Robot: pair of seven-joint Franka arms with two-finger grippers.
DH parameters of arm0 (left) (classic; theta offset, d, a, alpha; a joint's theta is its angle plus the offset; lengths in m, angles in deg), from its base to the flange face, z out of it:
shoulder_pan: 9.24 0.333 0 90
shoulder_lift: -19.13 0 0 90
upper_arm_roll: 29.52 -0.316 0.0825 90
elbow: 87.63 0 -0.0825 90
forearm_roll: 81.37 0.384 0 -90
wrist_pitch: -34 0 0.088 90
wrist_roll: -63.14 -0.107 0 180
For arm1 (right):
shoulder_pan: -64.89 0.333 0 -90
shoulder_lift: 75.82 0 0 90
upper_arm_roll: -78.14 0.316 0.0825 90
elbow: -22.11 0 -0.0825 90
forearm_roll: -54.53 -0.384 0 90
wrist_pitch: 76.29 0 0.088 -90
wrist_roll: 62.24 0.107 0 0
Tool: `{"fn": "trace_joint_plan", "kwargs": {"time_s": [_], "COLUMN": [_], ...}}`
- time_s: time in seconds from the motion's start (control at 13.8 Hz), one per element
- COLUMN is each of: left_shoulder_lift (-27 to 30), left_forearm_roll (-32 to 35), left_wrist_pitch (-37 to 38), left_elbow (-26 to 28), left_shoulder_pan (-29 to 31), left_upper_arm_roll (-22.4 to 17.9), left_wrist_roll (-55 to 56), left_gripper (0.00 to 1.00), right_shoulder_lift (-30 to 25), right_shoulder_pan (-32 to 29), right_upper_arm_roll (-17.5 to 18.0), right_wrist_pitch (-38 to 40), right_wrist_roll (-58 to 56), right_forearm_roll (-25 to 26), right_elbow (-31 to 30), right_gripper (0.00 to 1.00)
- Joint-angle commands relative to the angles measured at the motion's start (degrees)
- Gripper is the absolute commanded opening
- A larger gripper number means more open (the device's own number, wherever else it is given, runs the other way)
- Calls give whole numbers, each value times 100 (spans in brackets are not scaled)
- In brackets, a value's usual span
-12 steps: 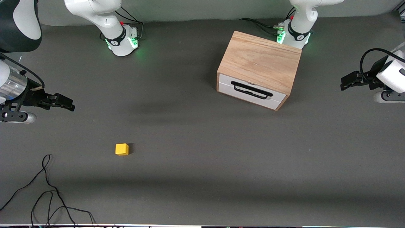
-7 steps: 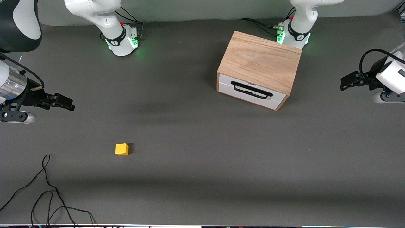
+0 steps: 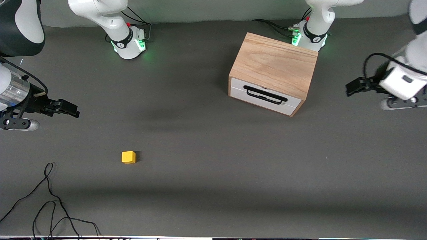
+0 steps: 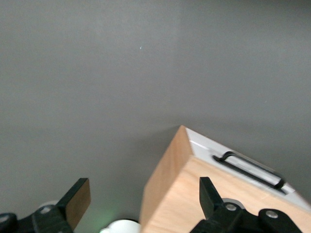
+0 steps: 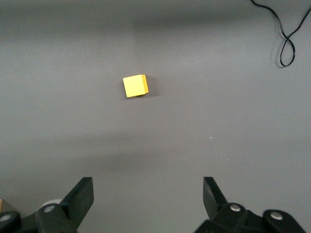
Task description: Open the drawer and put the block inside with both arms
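Observation:
The drawer (image 3: 265, 96) is shut in the light oak box (image 3: 273, 65) near the left arm's base; its white front and black bar handle (image 3: 265, 95) face the front camera. The box also shows in the left wrist view (image 4: 218, 189) with the handle (image 4: 250, 170). The yellow block (image 3: 128, 157) lies on the grey table toward the right arm's end, nearer the front camera; it shows in the right wrist view (image 5: 135, 86). My left gripper (image 3: 353, 87) is open and empty, up beside the box. My right gripper (image 3: 68, 110) is open and empty over bare table.
A loose black cable (image 3: 50, 200) lies on the table near the front edge at the right arm's end; it shows in the right wrist view (image 5: 289, 34). The arms' green-lit bases (image 3: 130, 43) stand along the table's back edge.
My left gripper has moved toward the box. My right arm has hardly moved. The block and the drawer are unchanged.

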Motion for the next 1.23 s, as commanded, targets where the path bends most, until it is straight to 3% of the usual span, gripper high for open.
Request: {"fn": "trace_joint_plan", "kwargs": {"time_s": [0.0, 0.36, 0.58, 0.87, 1.16], "left_shoulder_lift": [-2, -230, -572, -732, -986], "left_forearm_roll": [-103, -139, -95, -104, -139], "left_wrist_pitch": [146, 50, -90, -241, -240], "left_elbow": [-10, -80, -194, -151, -115], "left_shoulder_pan": [-560, -1597, -1888, -2020, -2012], "left_upper_arm_roll": [-45, 297, 622, 764, 755], "left_wrist_roll": [1618, 5378, 7219, 8741, 8779], "left_gripper": [100, 100, 100, 100, 100], "right_shoulder_lift": [168, 475, 660, 1002, 1345], "right_shoulder_pan": [36, 45, 44, 114, 247], "right_upper_arm_roll": [-15, 2, 2, 11, 11], "right_wrist_pitch": [-57, -461, -672, -1155, -1665], "right_wrist_roll": [-49, -49, -101, -101, -49], "right_forearm_roll": [-72, -81, -81, -81, -72], "right_elbow": [84, 128, 128, 128, 119], "right_gripper": [100, 100, 100, 100, 100]}}
